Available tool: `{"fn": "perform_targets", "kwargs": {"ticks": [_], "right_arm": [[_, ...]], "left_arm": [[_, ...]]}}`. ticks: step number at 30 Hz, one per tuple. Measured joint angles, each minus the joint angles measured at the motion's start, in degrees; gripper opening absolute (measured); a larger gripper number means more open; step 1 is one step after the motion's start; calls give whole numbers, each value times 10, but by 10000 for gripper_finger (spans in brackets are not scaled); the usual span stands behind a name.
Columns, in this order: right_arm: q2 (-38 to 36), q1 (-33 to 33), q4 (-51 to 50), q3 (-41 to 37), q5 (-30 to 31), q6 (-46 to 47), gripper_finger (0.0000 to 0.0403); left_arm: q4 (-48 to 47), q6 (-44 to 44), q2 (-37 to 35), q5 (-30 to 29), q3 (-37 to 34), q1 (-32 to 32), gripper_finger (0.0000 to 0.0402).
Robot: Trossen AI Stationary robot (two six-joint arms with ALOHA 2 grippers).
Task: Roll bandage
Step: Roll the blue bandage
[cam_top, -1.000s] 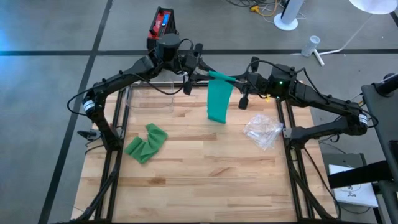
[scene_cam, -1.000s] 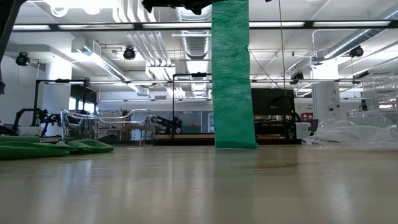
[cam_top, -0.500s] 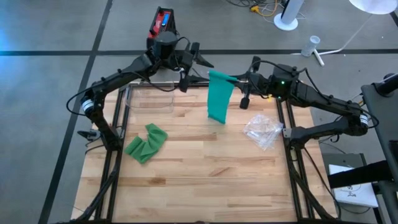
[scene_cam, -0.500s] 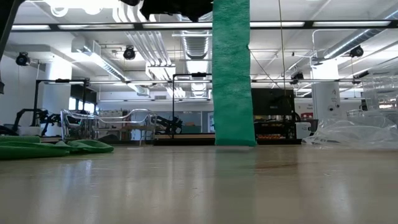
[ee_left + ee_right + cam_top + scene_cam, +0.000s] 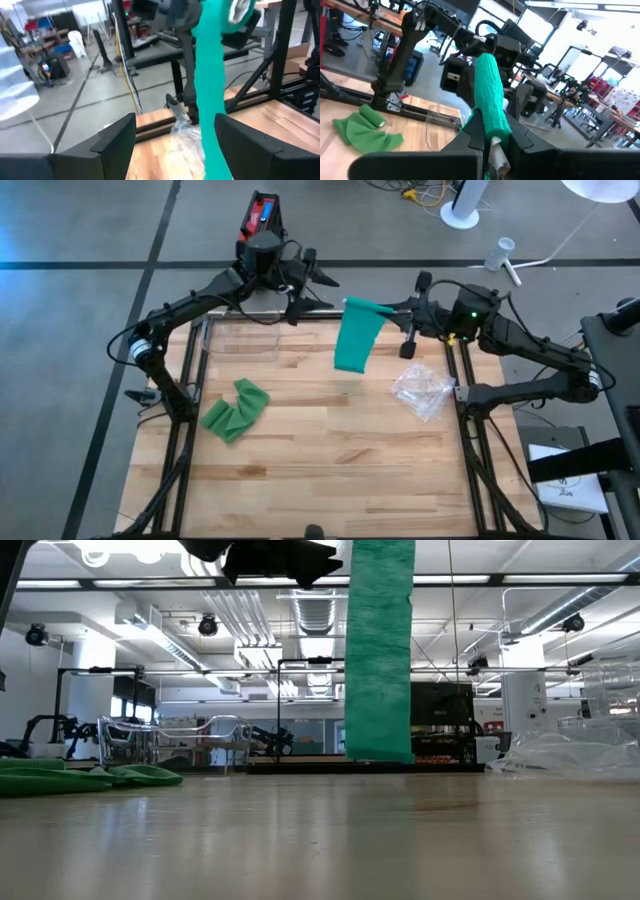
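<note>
A long green bandage hangs as a flat strip over the table's far middle, and its top end is in my shut right gripper. In the low view the strip ends just above the table top. My left gripper stands open to the left of the bandage's top, touching nothing; in its wrist view the strip hangs beyond its fingers. A second green bandage lies crumpled and partly rolled on the table's left. My right gripper pinches the bandage's bunched top end between its two fingers. The fingers lie level and come from the table's right. The strip hangs straight down below them, slack, with its lower edge clear of the table.
A clear plastic box stands at the far left of the table. A crumpled clear plastic bag lies at the right. The near half of the wooden table top is bare.
My left gripper has opened, let go of the bandage's top and drawn back toward the table's left. My right gripper has carried the top end a little toward the table's right edge. The strip has shifted with it, and its lower edge now hangs slightly higher.
</note>
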Motion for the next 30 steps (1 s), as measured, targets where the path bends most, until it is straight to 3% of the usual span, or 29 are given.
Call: {"fn": "perform_targets", "kwargs": {"ticks": [5, 11, 14, 30], "right_arm": [[-30, 0, 19, -32, 0, -2, 18], [-62, 0, 39, -73, 0, 35, 18], [-70, 0, 39, -86, 0, 55, 18], [-14, 0, 69, -62, -21, 74, 18]], "left_arm": [[129, -58, -3, 51, -28, -2, 239], [315, -144, -2, 47, -124, -6, 230], [360, -177, -5, 36, -157, 7, 230], [365, -207, -7, 45, -185, 6, 302]]}}
